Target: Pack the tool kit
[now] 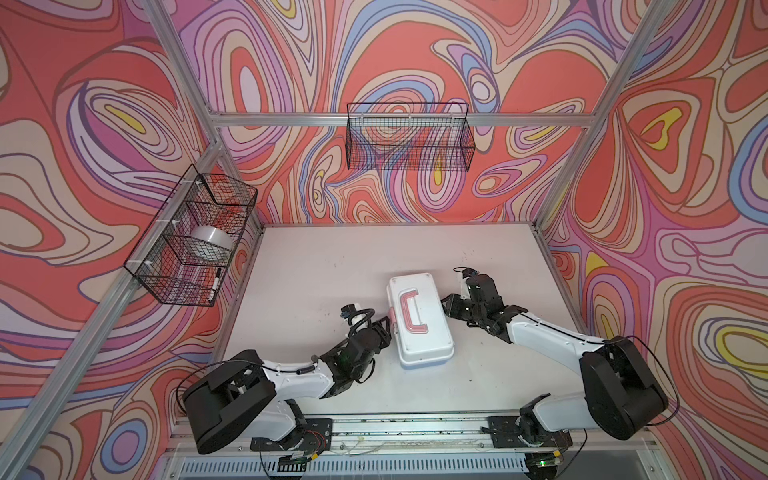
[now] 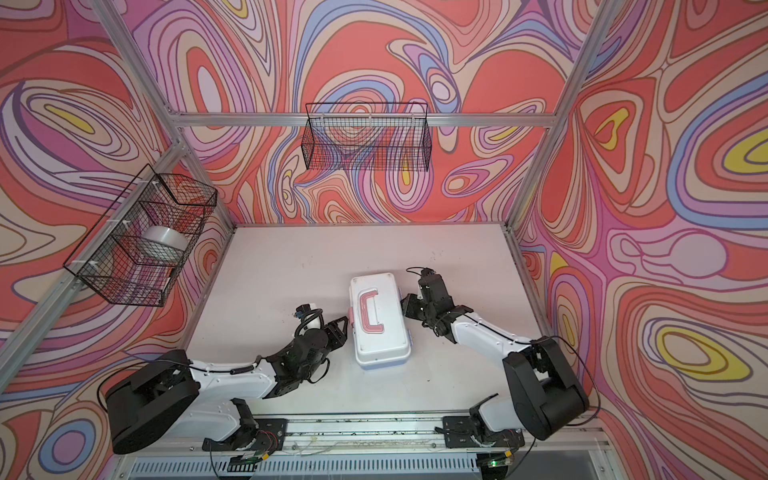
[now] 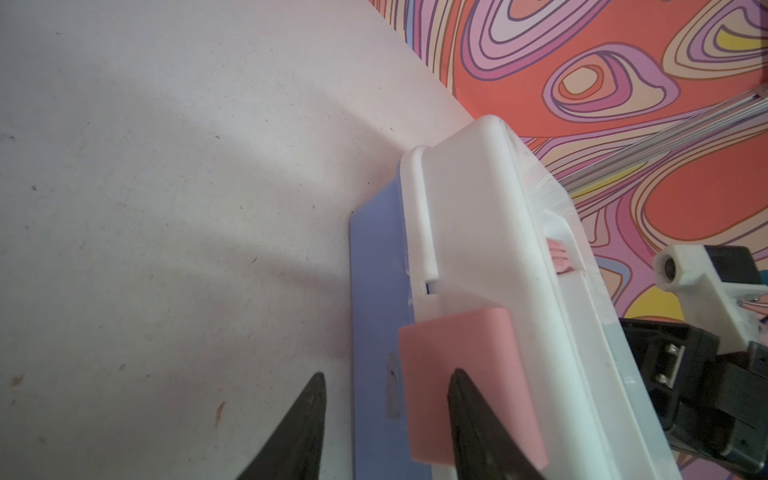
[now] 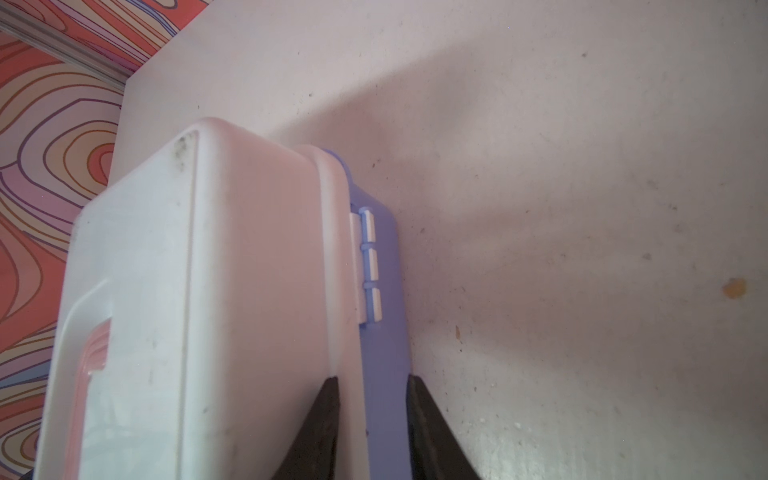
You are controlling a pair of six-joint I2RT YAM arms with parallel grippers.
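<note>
I logged the tool kit (image 1: 419, 320) closed, centre of the table (image 1: 332, 266), with bare room far and left. My left gripper (image 3: 386, 374) gaped astride its pink latch (image 3: 457, 345). My right gripper (image 4: 374, 378) bracketed the hinge side (image 4: 370, 266); whether it gripped, I couldn't tell.

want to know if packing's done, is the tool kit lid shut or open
Shut: in both top views the lid of the tool kit lies flat on its blue base, and the pink latch stands out from the side.

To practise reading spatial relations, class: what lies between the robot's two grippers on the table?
The closed white tool kit lies between the left gripper and the right gripper; both top views show it.
</note>
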